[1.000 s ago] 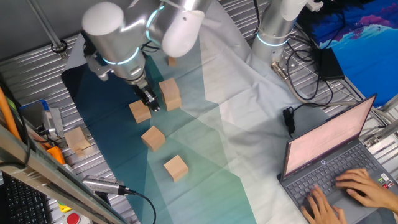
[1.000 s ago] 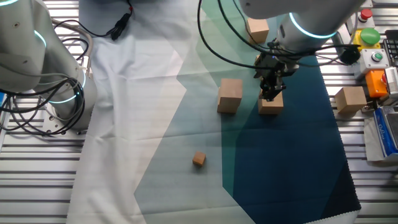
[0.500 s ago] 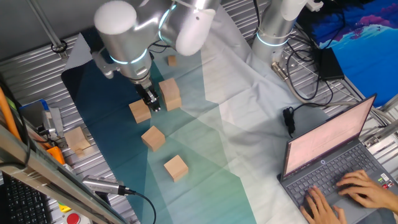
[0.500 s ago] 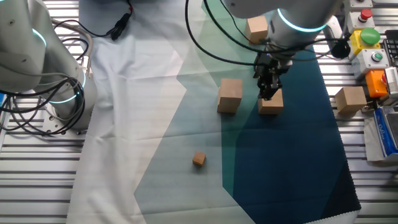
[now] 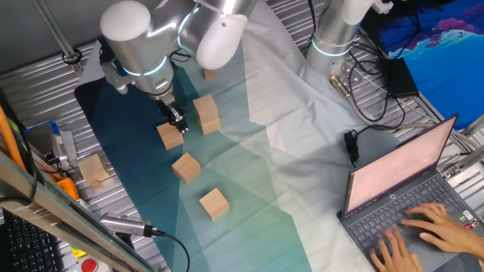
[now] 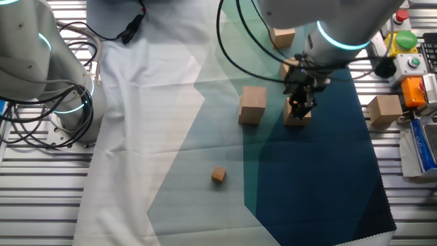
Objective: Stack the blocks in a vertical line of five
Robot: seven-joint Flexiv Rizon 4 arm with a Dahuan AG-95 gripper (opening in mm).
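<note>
1. Looking across one fixed view, the gripper (image 5: 176, 119) is seen hovering above a block (image 5: 169, 137) on the dark part of the cloth (image 5: 249, 162); its dark fingers are at the block's top edge. The jaws are not clamped on it.
2. A two-high stack (image 5: 206, 114) is seen just right of the gripper. Two single blocks are spread nearer the camera, one (image 5: 186, 167) below the gripper and one (image 5: 214, 204) lower right. Another cube (image 5: 94, 169) is set at the left edge on the metal table (image 5: 45, 83).
3. A small cube (image 5: 209, 73) is seen behind the stack. A laptop (image 5: 404, 193) is being typed on by a person's hands (image 5: 420, 234).
4. In the other fixed view, the gripper (image 6: 299, 109) is seen over the same block (image 6: 298, 117), its fingers covering the block's top. The stack (image 6: 252, 104) is just to its left, apart from it.
5. A block (image 6: 282, 34) is seen above the arm, a cube (image 6: 384, 109) off the cloth to the right, and the small cube (image 6: 218, 175) alone lower down.
</note>
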